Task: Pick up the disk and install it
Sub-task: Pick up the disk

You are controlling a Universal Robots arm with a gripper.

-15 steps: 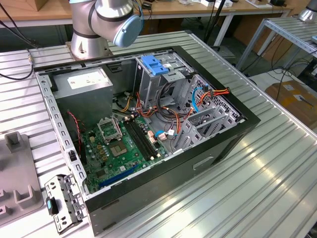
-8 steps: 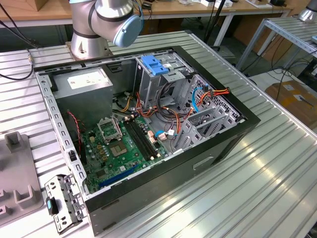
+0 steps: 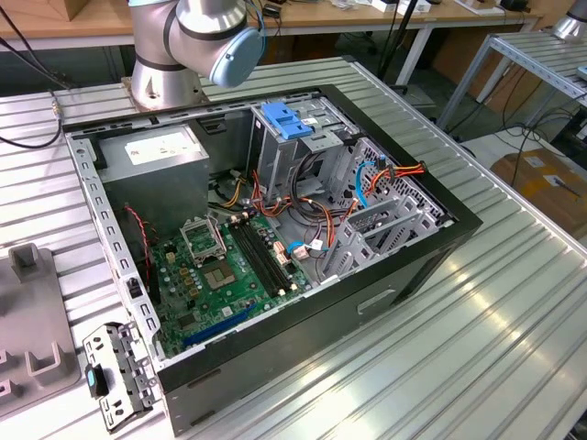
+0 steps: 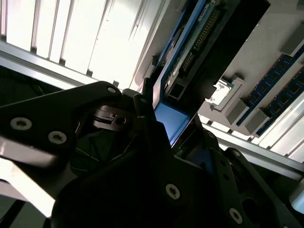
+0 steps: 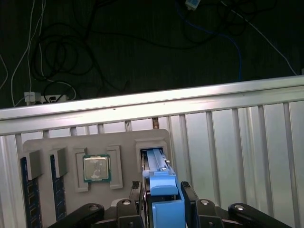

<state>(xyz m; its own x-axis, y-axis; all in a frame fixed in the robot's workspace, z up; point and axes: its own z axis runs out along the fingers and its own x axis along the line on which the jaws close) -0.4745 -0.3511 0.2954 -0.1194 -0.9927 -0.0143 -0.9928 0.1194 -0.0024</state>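
The disk [image 5: 156, 164] stands on edge, one end seated in a slot of the grey tray [image 5: 66, 142]. Its long axis runs from that slot straight toward the end effector [image 5: 164, 192]. A blue frame [image 5: 166, 211] is fitted to the near end. The end effector is closed narrowly on this end, one finger against each side. A processor [image 5: 97, 168] and memory sticks [image 5: 28, 199] are held beside it. The tray lies on the ribbed metal surface [image 5: 228, 142]. In the exterior view, an open computer case [image 3: 275, 229] carries a white sticker [image 3: 151, 145]; its print is illegible.
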